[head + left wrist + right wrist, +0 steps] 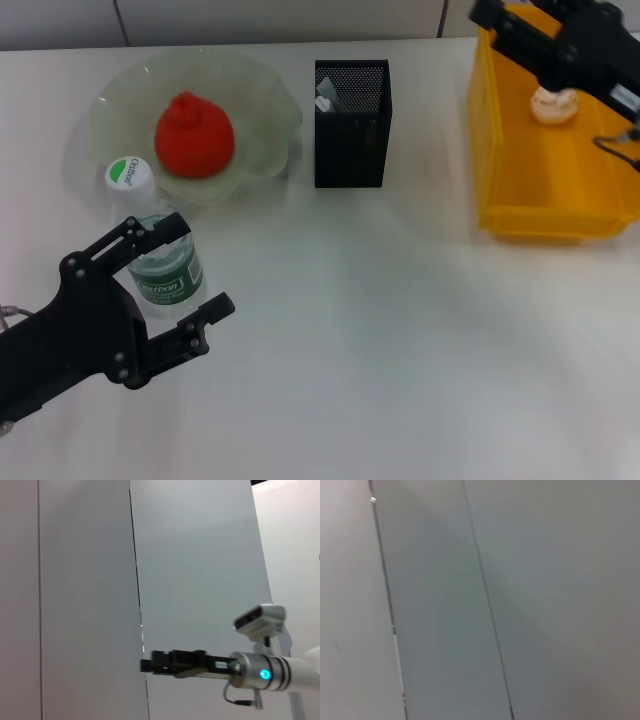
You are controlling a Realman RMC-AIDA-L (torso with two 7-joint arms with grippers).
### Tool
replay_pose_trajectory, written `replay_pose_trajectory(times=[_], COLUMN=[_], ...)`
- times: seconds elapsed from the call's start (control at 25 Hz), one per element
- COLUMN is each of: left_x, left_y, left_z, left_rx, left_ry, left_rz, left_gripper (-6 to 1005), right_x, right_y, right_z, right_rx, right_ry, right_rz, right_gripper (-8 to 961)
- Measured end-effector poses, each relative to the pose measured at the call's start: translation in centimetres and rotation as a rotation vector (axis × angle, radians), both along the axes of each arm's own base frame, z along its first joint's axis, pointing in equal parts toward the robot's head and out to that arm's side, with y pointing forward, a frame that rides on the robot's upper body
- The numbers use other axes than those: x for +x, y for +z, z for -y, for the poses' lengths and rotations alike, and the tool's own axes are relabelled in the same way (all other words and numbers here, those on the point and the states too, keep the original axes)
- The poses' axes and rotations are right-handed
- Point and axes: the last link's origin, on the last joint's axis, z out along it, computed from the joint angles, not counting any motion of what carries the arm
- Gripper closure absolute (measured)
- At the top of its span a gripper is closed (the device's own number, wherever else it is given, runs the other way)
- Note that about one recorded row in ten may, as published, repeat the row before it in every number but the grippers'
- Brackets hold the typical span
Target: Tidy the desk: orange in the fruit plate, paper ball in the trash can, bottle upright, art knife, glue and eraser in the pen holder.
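White desk [400, 330] | left pincer [185, 265] open in front of upright bottle [160, 255] | green cap lettering reads roughly "C'estbon"

We find legible text only on the bottle [160, 255], near left on the table. Its white cap [129, 175] carries a green disc with white lettering that appears to read "C'estbon", set at a slant. The green label [165, 280] on the bottle's body bears white lettering that also appears to read "C'estbon". We read no other text, number or sign on anything in the head view, and none in either wrist view
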Motion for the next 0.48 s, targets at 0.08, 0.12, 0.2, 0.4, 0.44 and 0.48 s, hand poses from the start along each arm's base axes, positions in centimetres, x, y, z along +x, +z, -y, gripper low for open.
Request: replay_pose_trajectory(times=[0.08, 0.12, 0.2, 0.4, 0.44, 0.48], left_x=[0.0, 0.2, 0.2, 0.4, 0.2, 0.2], left_y=[0.0, 0.0, -0.1, -0.8, -1.0, -1.0], left_z=[0.0, -0.1, 0.0, 0.1, 0.0, 0.0], left_rx=[0.003, 0.001, -0.012, -0.095, -0.155, -0.155], left_ry=[-0.003, -0.009, -0.013, -0.032, -0.025, -0.025], left_rz=[0.002, 0.006, 0.005, -0.027, -0.059, -0.059], left_gripper=[215, 215, 215, 214, 214, 214], right_x=[0.5, 0.8, 0.9, 2.3, 3.0, 3.0], right_y=[0.2, -0.2, -0.5, -2.9, -3.6, -3.6], right_z=[1.3, 3.1, 4.3, 8.9, 9.4, 9.4], right_rx=[0.01, -0.028, -0.074, -0.411, -0.5, -0.5], right_ry=[0.04, 0.109, 0.167, 0.337, 0.309, 0.309], right_rz=[0.005, 0.034, 0.068, 0.267, 0.312, 0.312], right_gripper=[306, 292, 291, 291, 291, 292])
